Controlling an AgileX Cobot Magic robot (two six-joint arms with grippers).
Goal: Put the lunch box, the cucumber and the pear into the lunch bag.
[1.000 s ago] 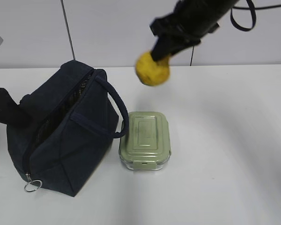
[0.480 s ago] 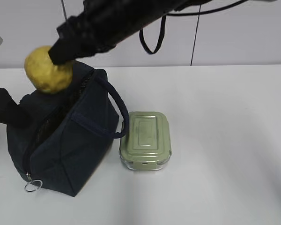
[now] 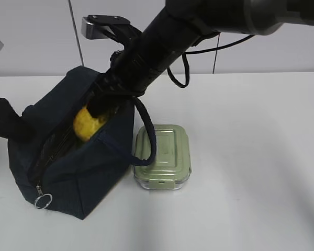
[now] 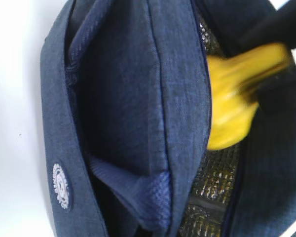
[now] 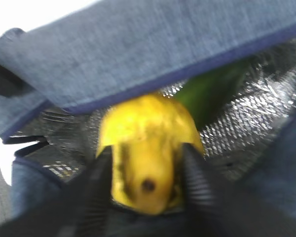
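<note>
The dark navy lunch bag point(image 3: 78, 178) stands open at the left of the table, its silvery lining showing in the right wrist view. My right gripper point(image 3: 98, 111) reaches into its mouth, letting go of the yellow pear point(image 3: 86, 124), whose lower end sits inside the opening. In the right wrist view the pear point(image 5: 145, 143) lies between my two black fingers point(image 5: 101, 173), with the dark green cucumber point(image 5: 207, 96) on the lining behind it. The sage-green lunch box point(image 3: 162, 154) rests on the table right of the bag. My left gripper point(image 3: 22, 124) is at the bag's left wall, gripping its fabric point(image 4: 113, 98).
The bag's looped handle point(image 3: 146, 133) hangs over the left edge of the lunch box. A metal ring zipper pull point(image 3: 43, 201) dangles at the bag's front corner. White table surface stretches to the right of the box.
My right arm swung the pear from right of the bag, over its top, and down into the open mouth. The bag's handle has been pushed toward the lunch box. The left arm stayed put.
</note>
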